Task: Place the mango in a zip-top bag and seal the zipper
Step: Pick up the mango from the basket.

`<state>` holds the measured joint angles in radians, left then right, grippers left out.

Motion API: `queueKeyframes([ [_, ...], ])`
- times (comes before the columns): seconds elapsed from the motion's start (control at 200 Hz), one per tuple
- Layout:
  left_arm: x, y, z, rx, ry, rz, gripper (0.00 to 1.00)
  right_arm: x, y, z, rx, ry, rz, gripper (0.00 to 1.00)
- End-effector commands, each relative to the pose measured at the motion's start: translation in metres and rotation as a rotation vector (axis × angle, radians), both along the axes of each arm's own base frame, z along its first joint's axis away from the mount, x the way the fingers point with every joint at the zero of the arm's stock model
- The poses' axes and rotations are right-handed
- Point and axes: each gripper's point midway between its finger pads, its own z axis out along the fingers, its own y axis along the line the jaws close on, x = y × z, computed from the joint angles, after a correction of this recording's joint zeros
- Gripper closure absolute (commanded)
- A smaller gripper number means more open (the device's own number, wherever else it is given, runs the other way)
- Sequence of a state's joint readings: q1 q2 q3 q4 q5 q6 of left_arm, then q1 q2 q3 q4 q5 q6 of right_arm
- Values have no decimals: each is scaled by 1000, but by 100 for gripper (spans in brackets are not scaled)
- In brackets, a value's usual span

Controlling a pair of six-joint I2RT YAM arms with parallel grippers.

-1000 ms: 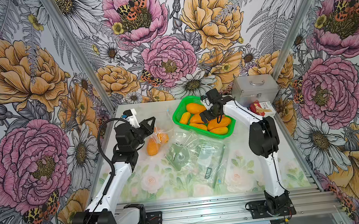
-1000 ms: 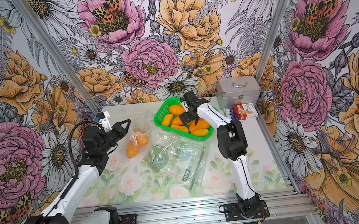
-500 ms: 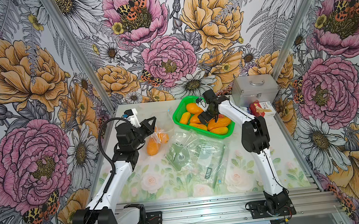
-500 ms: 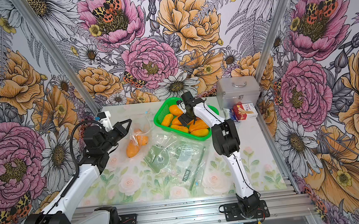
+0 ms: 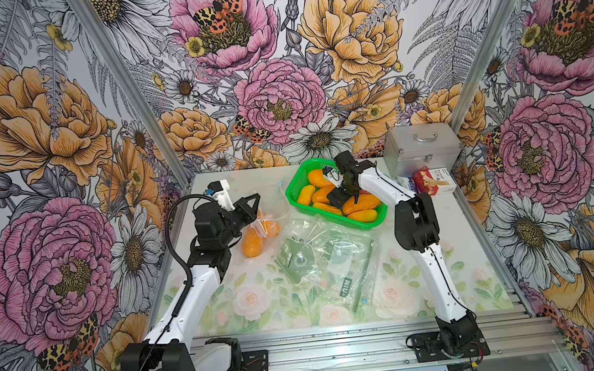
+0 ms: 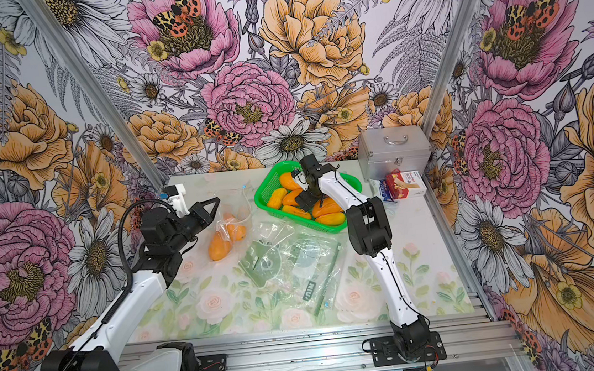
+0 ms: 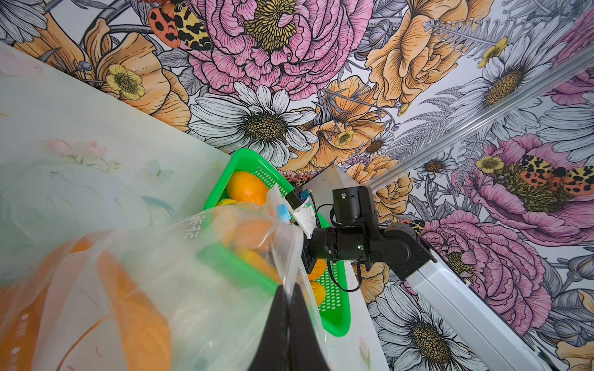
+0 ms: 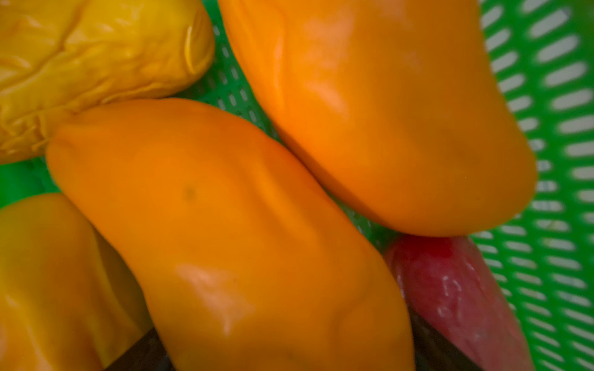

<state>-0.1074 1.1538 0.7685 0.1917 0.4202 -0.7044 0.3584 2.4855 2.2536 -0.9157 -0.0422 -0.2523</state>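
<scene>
Floral table (image 5: 247,306): mangoes (image 5: 358,204) in green basket (image 5: 373,223)

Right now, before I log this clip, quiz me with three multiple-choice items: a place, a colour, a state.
1. The right claw is: A down in the basket among mangoes; B raised high above it; C parked by its own base.
2. The basket is: A blue; B green; C red.
3. The left claw is: A open, empty; B shut on the zip-top bag edge; C open around the bag.

Answers:
1 A, both top views show it low among the fruit.
2 B, green mesh in every view.
3 B, the left wrist view shows it pinching plastic.
</scene>
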Motion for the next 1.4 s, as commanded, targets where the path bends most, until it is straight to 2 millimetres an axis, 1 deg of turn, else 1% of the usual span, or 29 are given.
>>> queueKeyframes([
  [0.0,3,-3,18,8,-55,-13,100,8,0,0,16,-12,8,8],
  [0.09,3,-4,20,7,-58,-14,100,6,4,12,44,-23,19,20],
  [0.185,3,-3,19,7,-57,-13,100,4,7,31,74,-42,24,34],
  [0.235,2,-3,19,9,-57,-13,100,2,8,41,84,-52,27,45],
  [0.3,2,-3,18,11,-57,-13,100,-2,8,55,93,-67,25,62],
  [0.335,2,-3,18,11,-57,-14,100,-4,9,62,100,-75,25,69],
  [0.38,2,-3,19,13,-59,-15,100,-7,10,71,108,-85,25,75],
  [0.46,1,-3,18,14,-59,-14,100,-12,9,86,111,-101,21,81],
  [0.59,0,-3,19,16,-63,-16,100,-21,7,101,92,-125,5,89],
  [0.621,0,-3,19,17,-64,-15,100,-24,6,102,81,-128,1,92],
  [0.781,-2,-2,18,23,-65,-14,100,-36,1,111,47,-142,-34,100],
  [0.886,-1,-2,16,35,-64,-9,100,-43,-2,120,42,-155,-73,100],
  [0.971,1,-2,12,45,-57,-10,100,-53,1,132,68,-161,-101,100],
  [1.071,2,-6,9,55,-53,-24,100,-72,5,148,66,-185,-137,100],
  [1.196,1,-13,9,65,-57,-57,100,-106,11,173,68,-227,-163,100],
  [1.271,0,-19,9,71,-53,-84,100,-128,16,190,118,-237,-172,100],
  [1.321,-1,-23,9,81,-51,-99,100,-142,20,198,161,-225,-175,100],
  [1.326,-1,-23,9,82,-52,-100,100,-144,20,201,171,-227,-176,100],
  [1.391,-4,-30,9,100,-53,-120,100,-162,26,207,217,-206,-169,100],
])
